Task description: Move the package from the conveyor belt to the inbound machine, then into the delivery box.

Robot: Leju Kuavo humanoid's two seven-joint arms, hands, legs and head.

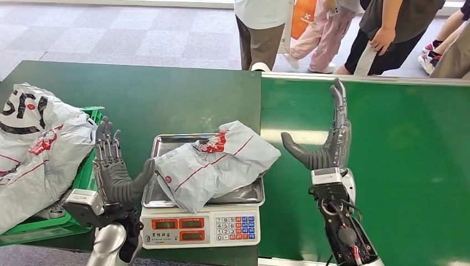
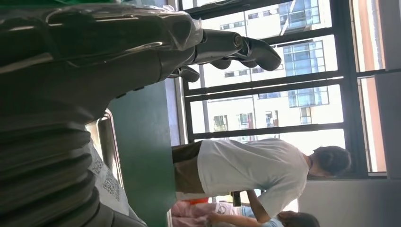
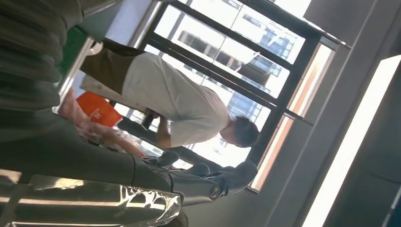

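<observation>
Head view: soft, crumpled grey plastic mailer package (image 1: 213, 163) lies on the steel scale tray (image 1: 166, 142); both hands, left (image 1: 113, 172) and right (image 1: 327, 145), flank it with fingers spread, empty. Looks light and slippery; best squeezed by its ends.

**Open belt on the right, crowded scale and bin on the left**

The green conveyor belt (image 1: 399, 166) lay bare to the right of the raised right hand (image 1: 327, 147), leaving wide room there. Between the two hands sat the scale (image 1: 200, 221), its steel tray (image 1: 166, 145) covered by a grey package (image 1: 213, 163). The left hand (image 1: 113, 169) stood open just beside the tray, squeezed against a green bin (image 1: 83, 177) heaped with more grey bags (image 1: 39, 149). Behind the scale the dark green table (image 1: 155, 94) was free. People (image 1: 260, 27) stood along the far edge.
</observation>
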